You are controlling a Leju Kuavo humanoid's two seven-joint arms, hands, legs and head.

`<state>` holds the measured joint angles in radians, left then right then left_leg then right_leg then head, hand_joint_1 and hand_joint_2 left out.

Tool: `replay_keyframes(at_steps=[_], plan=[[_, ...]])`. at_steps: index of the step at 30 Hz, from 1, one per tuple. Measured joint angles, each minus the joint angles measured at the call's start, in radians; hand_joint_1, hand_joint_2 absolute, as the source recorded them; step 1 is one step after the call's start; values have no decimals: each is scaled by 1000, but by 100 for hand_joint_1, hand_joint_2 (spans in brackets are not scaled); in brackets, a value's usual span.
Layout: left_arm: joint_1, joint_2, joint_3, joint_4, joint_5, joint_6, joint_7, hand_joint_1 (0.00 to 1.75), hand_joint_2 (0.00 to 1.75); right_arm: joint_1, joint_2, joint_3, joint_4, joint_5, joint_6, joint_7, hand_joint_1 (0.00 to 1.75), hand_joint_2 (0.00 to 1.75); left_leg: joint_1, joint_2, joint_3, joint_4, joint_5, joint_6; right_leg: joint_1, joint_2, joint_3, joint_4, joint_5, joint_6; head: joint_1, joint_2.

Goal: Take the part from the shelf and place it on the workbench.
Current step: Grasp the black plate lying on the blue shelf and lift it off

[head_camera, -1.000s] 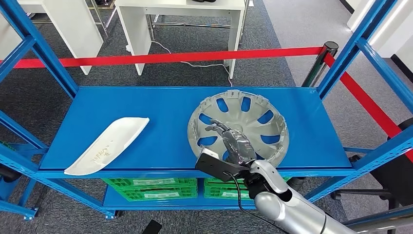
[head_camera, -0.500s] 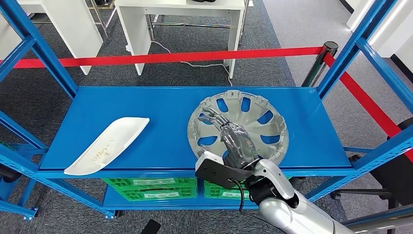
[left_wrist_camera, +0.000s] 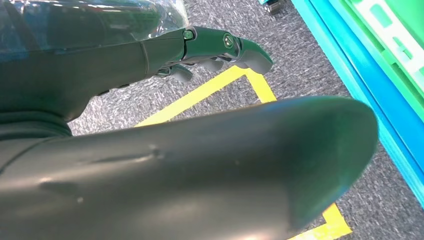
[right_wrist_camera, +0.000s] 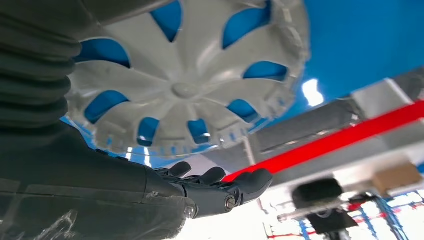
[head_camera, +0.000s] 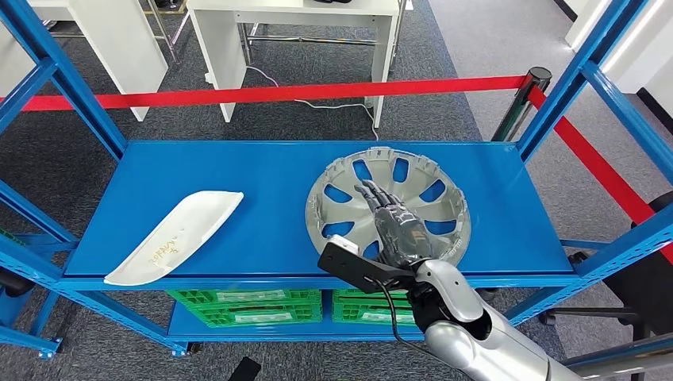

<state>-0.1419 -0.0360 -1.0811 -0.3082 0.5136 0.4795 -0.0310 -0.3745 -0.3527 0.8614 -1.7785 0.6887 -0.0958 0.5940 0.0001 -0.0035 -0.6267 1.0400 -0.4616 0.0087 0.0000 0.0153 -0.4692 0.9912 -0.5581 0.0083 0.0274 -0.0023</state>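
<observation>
Part: round silver plastic wheel cover (head_camera: 389, 208), lying flat, centre-right on the blue metal shelf (head_camera: 262, 186).
Right hand (head_camera: 395, 228): fingers (head_camera: 373, 193) released, extended above the cover.
Left hand (left_wrist_camera: 150, 50): fingers grasping nothing, over the floor.
Technique: hook a rim or spoke opening; lift level.

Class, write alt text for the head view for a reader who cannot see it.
The robot's right hand reaches over a silver wheel cover lying flat on a blue shelf, fingers spread and holding nothing. A white curved panel lies at the shelf's left; red barrier tape runs behind.

We are holding our right hand (right_wrist_camera: 150, 192), fingers (right_wrist_camera: 250, 181) extended, above the silver hubcap (right_wrist_camera: 190, 85) lying on the blue shelf (right_wrist_camera: 360, 40)
</observation>
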Motion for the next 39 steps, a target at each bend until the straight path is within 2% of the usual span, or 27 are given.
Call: replay_keyframes(at_steps=[6, 10, 20, 24, 39], plan=[[-1, 0, 0, 0, -9, -1, 17, 0, 0, -1, -13, 6, 43, -16, 147, 72, 0, 0, 0, 0, 0, 0, 0, 0, 0, 0, 0, 0, 0, 0, 0, 0], [-2, 0, 0, 0, -19, -3, 31, 0, 0, -2, -21, 11, 85, -59, 215, 82, 0, 0, 0, 0, 0, -1, 0, 0, 0, -1, 0, 0, 0, 0, 0, 0], [-13, 0, -1, 0, -41, -3, 52, 0, 0, 5, -33, 24, 233, -107, 199, 80, 0, 0, 0, 0, -1, -1, 0, 0, 0, -1, 0, 0, 0, 0, 0, 0], [-15, 1, -1, 0, -41, -3, 53, 0, 0, 9, -34, 25, 270, -112, 168, 68, 0, 175, 0, 0, -1, -1, 0, 0, 0, -1, -1, 0, 0, 0, 0, 0], [-15, 1, -1, 0, -35, -2, 42, 0, 0, 9, -32, 25, 306, -109, 129, 45, 0, 175, 0, 0, -1, -1, 0, 0, 0, -1, 0, -1, 0, 0, 0, 0]])
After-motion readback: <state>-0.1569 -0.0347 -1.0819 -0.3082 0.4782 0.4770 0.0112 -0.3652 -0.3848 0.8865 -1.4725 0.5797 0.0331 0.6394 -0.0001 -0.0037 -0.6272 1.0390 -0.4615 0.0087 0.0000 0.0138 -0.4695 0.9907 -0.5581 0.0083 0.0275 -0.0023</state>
